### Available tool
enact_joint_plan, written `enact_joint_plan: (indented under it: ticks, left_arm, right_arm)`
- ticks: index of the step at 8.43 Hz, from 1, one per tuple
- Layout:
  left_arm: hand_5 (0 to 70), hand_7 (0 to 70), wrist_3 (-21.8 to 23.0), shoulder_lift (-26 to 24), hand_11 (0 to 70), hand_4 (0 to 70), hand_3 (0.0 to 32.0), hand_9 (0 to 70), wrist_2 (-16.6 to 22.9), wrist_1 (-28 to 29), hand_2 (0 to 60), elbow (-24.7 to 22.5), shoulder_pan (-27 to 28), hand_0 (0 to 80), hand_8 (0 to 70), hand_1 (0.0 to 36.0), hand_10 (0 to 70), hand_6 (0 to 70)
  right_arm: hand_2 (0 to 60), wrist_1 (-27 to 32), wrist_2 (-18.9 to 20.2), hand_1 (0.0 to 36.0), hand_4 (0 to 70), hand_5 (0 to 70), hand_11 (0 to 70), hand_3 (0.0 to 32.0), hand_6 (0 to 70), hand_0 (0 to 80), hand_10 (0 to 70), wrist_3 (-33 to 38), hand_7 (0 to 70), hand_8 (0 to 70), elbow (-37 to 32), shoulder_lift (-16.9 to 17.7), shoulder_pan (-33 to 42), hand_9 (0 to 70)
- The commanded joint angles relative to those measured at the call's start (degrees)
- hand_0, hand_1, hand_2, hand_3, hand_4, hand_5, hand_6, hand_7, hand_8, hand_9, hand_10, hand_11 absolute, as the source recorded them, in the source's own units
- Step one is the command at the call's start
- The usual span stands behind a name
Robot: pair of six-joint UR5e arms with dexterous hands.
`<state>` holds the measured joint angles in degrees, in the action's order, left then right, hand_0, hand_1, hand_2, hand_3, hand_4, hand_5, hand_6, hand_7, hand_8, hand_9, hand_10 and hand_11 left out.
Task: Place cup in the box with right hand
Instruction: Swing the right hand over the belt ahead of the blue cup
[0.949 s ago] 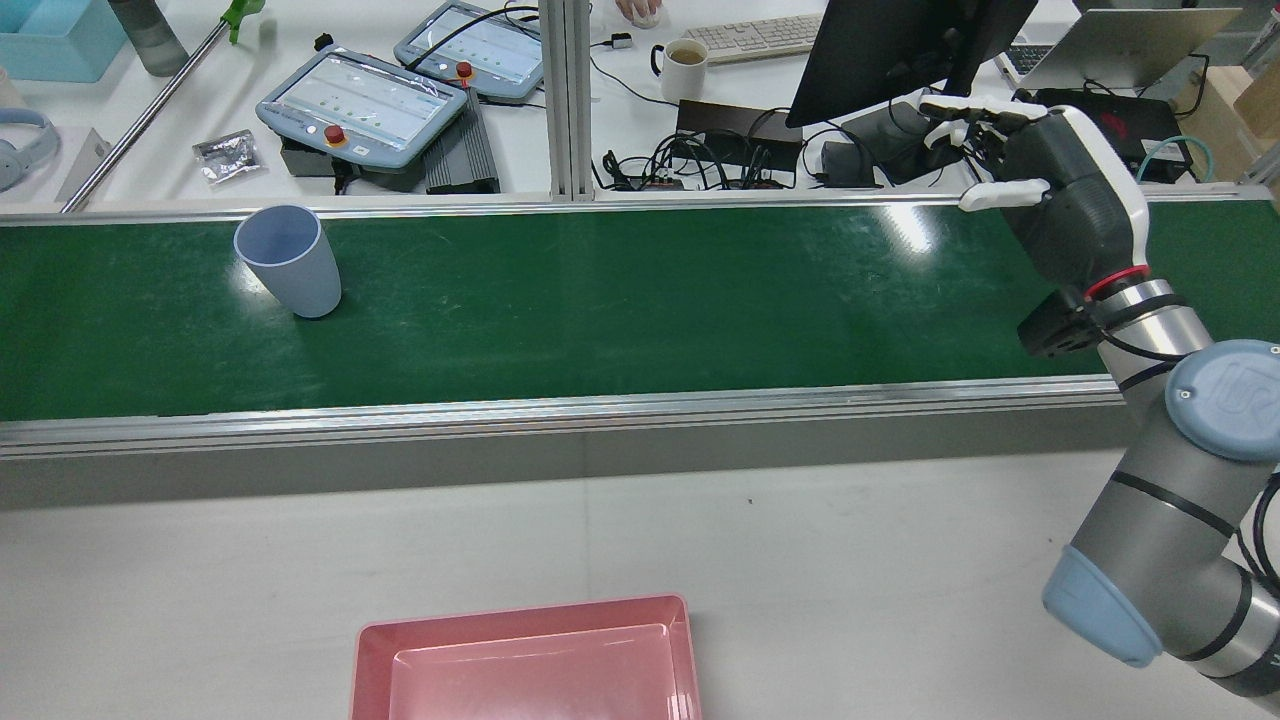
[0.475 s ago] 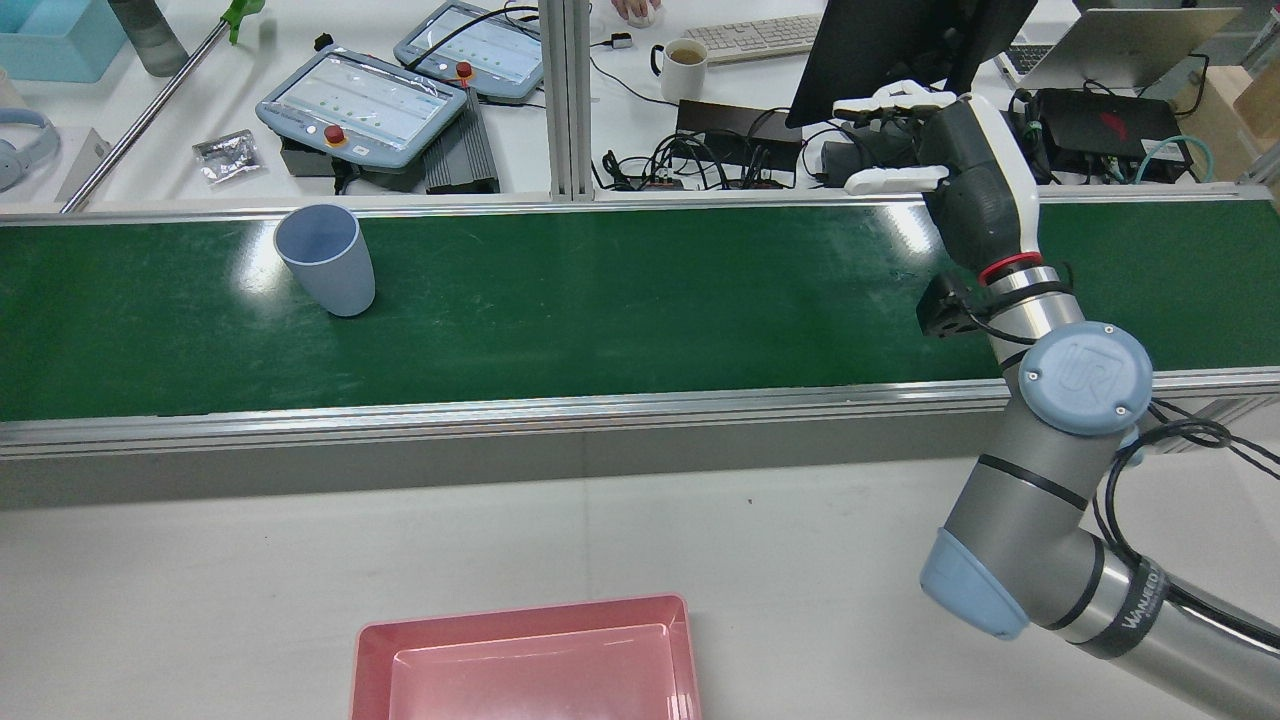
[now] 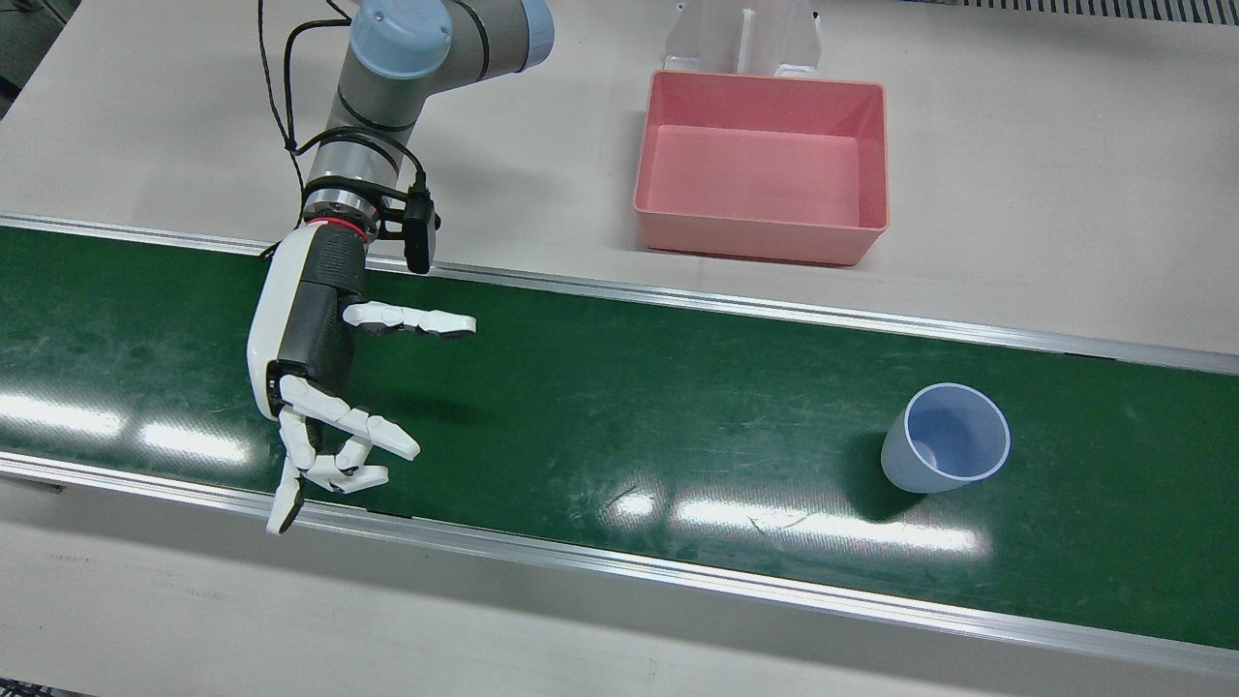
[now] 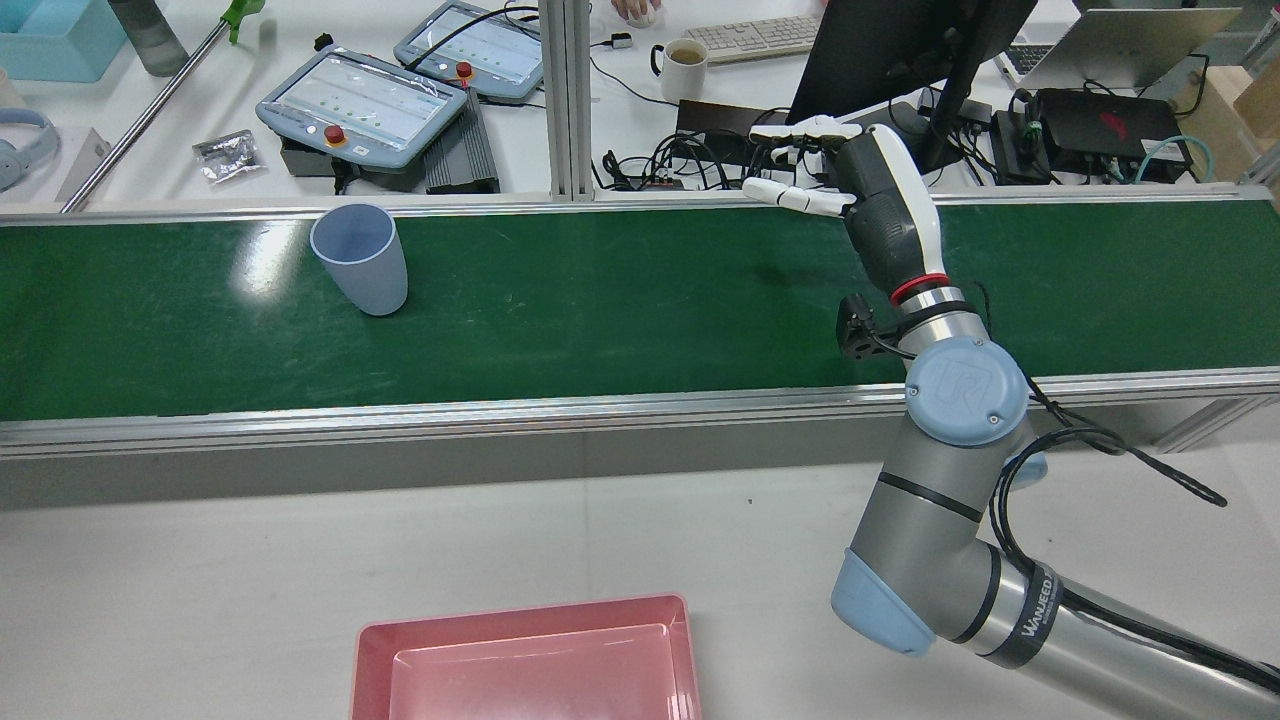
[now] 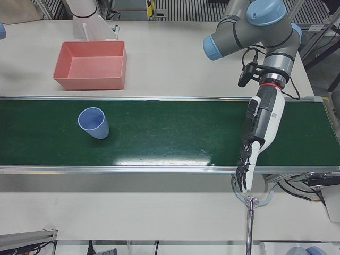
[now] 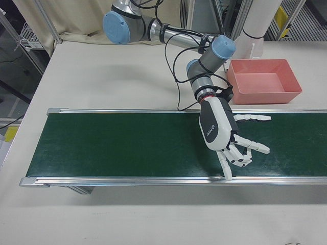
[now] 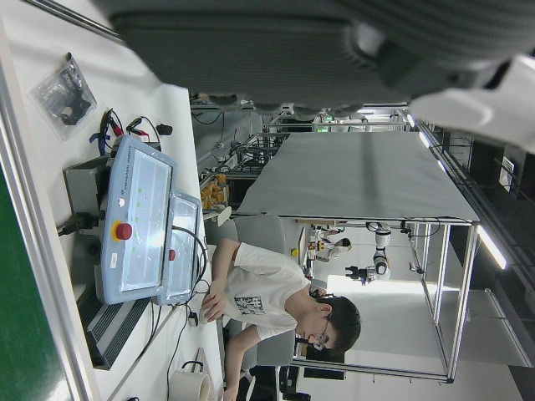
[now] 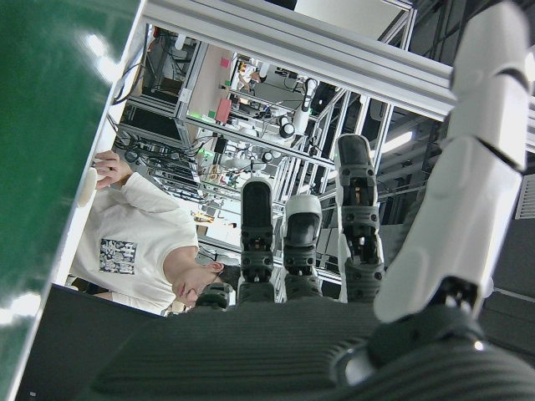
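Observation:
A pale blue cup point(image 3: 944, 440) stands upright on the green belt point(image 3: 629, 407), toward the left end in the rear view point(image 4: 360, 260); it also shows in the left-front view point(image 5: 94, 123). My right hand point(image 3: 319, 378) is open and empty, fingers spread, above the belt's operator-side edge, far to the right of the cup in the rear view point(image 4: 870, 205). It also shows in the right-front view point(image 6: 219, 127). The pink box point(image 3: 760, 242) sits empty on the white table on the robot's side of the belt point(image 4: 525, 665). Only a dark blurred part of my left hand point(image 7: 292, 50) shows.
Aluminium rails point(image 4: 560, 410) run along both edges of the belt. Beyond the far rail are teach pendants point(image 4: 365, 105), a mug point(image 4: 685, 65), cables and a monitor point(image 4: 900, 50). A person sits at that desk point(image 7: 276, 292).
My right arm has swung left along the belt toward the cup, hand still open. The cup has moved to the right on the belt.

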<state>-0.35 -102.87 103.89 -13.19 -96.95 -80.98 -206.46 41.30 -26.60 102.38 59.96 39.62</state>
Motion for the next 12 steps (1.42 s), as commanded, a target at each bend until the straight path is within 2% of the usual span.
enact_joint_plan:
  ticks: [1,2,3,4,6,8,9,12]
  left_arm:
    - [0.0,0.0,0.0,0.0,0.0,0.0,0.0,0.0,0.0,-0.1,0.0,0.0,0.0,0.0,0.0,0.0,0.0,0.0]
    - [0.0,0.0,0.0,0.0,0.0,0.0,0.0,0.0,0.0,-0.1,0.0,0.0,0.0,0.0,0.0,0.0,0.0,0.0]
    - [0.0,0.0,0.0,0.0,0.0,0.0,0.0,0.0,0.0,-0.2,0.0,0.0,0.0,0.0,0.0,0.0,0.0,0.0]
    - [0.0,0.0,0.0,0.0,0.0,0.0,0.0,0.0,0.0,-0.2,0.0,0.0,0.0,0.0,0.0,0.0,0.0,0.0]
    - [0.0,0.0,0.0,0.0,0.0,0.0,0.0,0.0,0.0,-0.2,0.0,0.0,0.0,0.0,0.0,0.0,0.0,0.0]
    - [0.0,0.0,0.0,0.0,0.0,0.0,0.0,0.0,0.0,-0.2,0.0,0.0,0.0,0.0,0.0,0.0,0.0,0.0]
    - [0.0,0.0,0.0,0.0,0.0,0.0,0.0,0.0,0.0,-0.2,0.0,0.0,0.0,0.0,0.0,0.0,0.0,0.0]
    - [0.0,0.0,0.0,0.0,0.0,0.0,0.0,0.0,0.0,-0.2,0.0,0.1,0.0,0.0,0.0,0.0,0.0,0.0]
  right_arm:
    - [20.6,-0.3,-1.4,14.7,33.4,3.5,2.4,0.0,29.4,46.6,1.4,0.1,70.0,22.4,-0.3,1.0,-2.4,44.6]
    - [18.8,-0.3,-1.4,13.1,29.5,3.4,4.6,0.0,28.2,45.8,2.9,0.1,70.0,21.2,-0.1,1.1,-2.4,43.4]
    - [7.8,-0.3,-1.4,9.9,28.5,3.3,5.2,0.0,27.2,46.1,3.3,0.1,70.0,20.4,-0.1,1.4,-2.5,42.8]
    - [0.0,-0.3,-1.3,6.7,30.2,3.1,4.1,0.0,27.1,46.6,2.6,0.3,70.0,20.5,0.3,2.4,-2.6,43.0]
    - [0.0,-0.3,-1.3,0.1,35.0,1.9,1.0,0.0,25.7,45.8,0.7,0.8,70.0,20.4,2.8,6.5,-2.5,43.3]
    - [0.0,-0.6,-1.3,0.0,36.0,1.8,0.0,0.0,24.0,46.4,0.0,5.1,70.0,19.2,3.4,10.2,-2.4,42.4]
    - [0.0,-0.6,-1.1,0.0,37.1,1.6,0.0,0.0,23.1,46.3,0.0,5.9,70.0,18.4,3.4,10.9,-1.3,41.5]
    - [0.0,-0.7,-0.5,0.0,36.4,1.0,0.0,0.0,20.1,45.8,0.0,5.8,70.0,16.6,3.9,10.5,0.1,40.2]
